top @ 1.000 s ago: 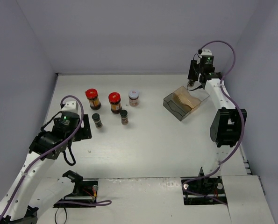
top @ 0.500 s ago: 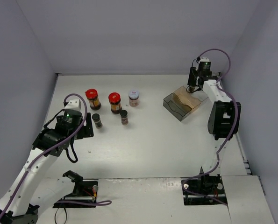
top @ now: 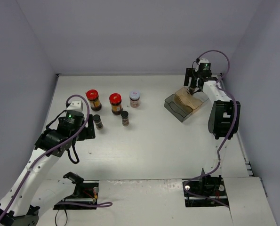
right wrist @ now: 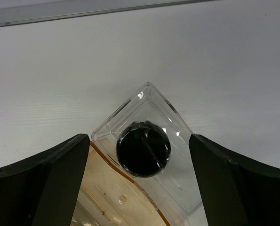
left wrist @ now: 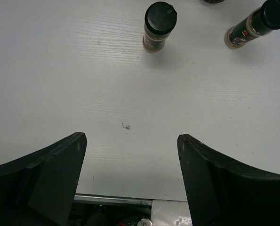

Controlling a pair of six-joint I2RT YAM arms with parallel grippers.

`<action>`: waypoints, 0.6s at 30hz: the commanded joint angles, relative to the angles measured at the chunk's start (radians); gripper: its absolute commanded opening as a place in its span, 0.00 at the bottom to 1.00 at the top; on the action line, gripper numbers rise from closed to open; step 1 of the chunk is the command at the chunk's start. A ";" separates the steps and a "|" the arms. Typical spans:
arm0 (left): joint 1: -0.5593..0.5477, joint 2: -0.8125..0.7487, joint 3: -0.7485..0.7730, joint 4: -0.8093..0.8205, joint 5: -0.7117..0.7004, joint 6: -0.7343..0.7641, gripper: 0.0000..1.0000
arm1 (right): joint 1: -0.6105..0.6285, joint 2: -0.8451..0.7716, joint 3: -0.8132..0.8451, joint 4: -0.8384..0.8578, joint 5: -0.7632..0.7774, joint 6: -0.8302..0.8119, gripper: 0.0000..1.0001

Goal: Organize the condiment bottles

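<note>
Plainly black-capped bottle [right wrist: 143, 149], upright in tray [right wrist: 178, 165]

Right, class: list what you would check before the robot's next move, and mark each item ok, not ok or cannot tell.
1. Right hand open, clear of the black-capped bottle: ok.
2. That bottle standing in a corner compartment of the tray: ok.
3. Left hand open and empty: ok.
4. Two slim bottles ahead of it upright and apart: ok.
5. Every container in the tray: not ok; the slim bottles, two red-lidded jars and the white-lidded jar stand on the table.
</note>
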 commanded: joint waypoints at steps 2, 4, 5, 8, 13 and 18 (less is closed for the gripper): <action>-0.003 0.001 0.018 0.047 0.001 0.013 0.78 | -0.005 -0.065 0.066 0.030 -0.015 -0.029 0.94; -0.003 0.000 0.027 0.042 0.003 0.014 0.79 | 0.002 -0.111 0.066 0.025 -0.017 -0.041 1.00; -0.003 -0.002 0.029 0.039 0.003 0.014 0.79 | 0.006 -0.148 0.066 0.025 -0.021 -0.039 1.00; -0.003 -0.005 0.038 0.039 0.001 0.017 0.78 | 0.025 -0.241 0.057 -0.033 -0.027 -0.073 1.00; -0.003 -0.014 0.041 0.043 0.000 0.007 0.79 | 0.179 -0.383 0.008 -0.103 -0.067 -0.116 1.00; -0.003 -0.028 0.029 0.048 0.008 0.004 0.79 | 0.360 -0.501 -0.104 -0.131 -0.132 -0.106 1.00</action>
